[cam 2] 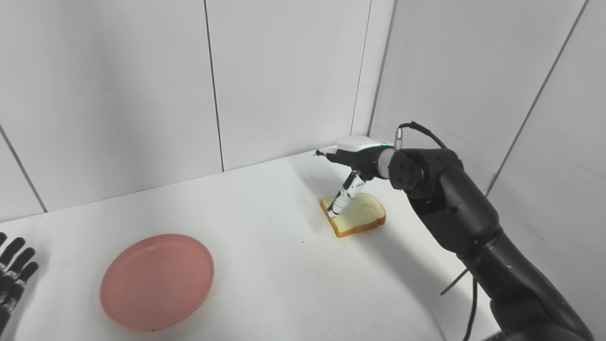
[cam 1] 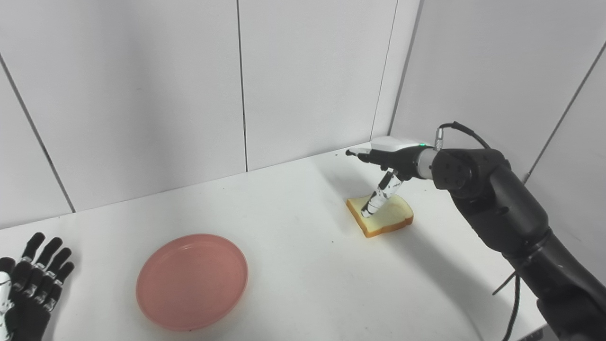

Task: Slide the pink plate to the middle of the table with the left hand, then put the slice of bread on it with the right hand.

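A round pink plate point(cam 1: 191, 280) lies on the white table point(cam 1: 293, 265) at the front left. A slice of bread point(cam 1: 384, 217) lies flat at the back right, near the wall corner. My right hand point(cam 1: 384, 163) hovers over the bread, fingers stretched toward the back wall and its thumb point(cam 1: 378, 195) angled down onto the slice's top; the hand holds nothing. My left hand point(cam 1: 29, 280) rests at the bottom left corner, fingers spread and apart from the plate.
White panelled walls point(cam 1: 236, 94) close in the table at the back and right. A black cable point(cam 1: 513, 308) hangs by my right forearm.
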Motion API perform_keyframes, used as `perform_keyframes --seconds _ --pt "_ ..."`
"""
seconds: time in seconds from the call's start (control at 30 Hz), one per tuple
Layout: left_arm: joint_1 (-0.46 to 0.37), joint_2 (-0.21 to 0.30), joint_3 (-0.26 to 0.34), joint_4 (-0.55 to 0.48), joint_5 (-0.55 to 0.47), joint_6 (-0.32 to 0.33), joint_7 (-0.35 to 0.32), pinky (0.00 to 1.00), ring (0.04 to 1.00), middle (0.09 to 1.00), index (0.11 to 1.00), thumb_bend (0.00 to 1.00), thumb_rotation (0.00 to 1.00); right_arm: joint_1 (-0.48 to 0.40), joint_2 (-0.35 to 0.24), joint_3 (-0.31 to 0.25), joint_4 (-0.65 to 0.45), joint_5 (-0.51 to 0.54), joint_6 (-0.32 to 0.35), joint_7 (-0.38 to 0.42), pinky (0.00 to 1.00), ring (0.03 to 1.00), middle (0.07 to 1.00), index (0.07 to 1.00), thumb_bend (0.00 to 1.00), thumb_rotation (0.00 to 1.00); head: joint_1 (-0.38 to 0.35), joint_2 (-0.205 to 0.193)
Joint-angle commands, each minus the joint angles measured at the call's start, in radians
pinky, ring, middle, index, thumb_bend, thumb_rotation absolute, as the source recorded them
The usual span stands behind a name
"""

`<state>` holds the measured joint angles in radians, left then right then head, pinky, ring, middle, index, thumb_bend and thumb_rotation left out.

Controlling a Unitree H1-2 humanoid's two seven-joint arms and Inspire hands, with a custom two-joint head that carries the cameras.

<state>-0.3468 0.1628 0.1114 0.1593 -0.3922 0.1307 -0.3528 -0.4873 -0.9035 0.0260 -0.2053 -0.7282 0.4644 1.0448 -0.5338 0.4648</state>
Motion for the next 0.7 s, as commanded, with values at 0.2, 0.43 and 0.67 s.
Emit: perform_keyframes --seconds 0.2,0.43,0.67 --pt "-0.041 0.015 0.003 -0.047 -0.005 0.000 0.001 1.00 0.978 0.978 0.973 0.61 1.00 -0.031 -0.049 0.073 0.084 -0.050 -0.015 -0.073 0.89 1.000 1.000 1.000 1.00 0.41 0.004 0.005" --pt "-0.039 0.010 0.004 -0.054 -0.014 0.010 0.001 0.98 0.965 0.969 0.962 0.59 1.00 -0.025 -0.043 0.119 0.151 -0.062 -0.047 -0.172 0.89 1.000 1.000 1.000 1.00 0.34 0.013 0.009" --pt "-0.037 0.012 -0.003 -0.065 -0.008 0.017 -0.003 0.99 0.966 0.969 0.970 0.58 1.00 -0.036 -0.034 0.158 0.220 -0.076 -0.105 -0.270 0.93 1.000 1.000 1.000 1.00 0.32 0.016 0.012"
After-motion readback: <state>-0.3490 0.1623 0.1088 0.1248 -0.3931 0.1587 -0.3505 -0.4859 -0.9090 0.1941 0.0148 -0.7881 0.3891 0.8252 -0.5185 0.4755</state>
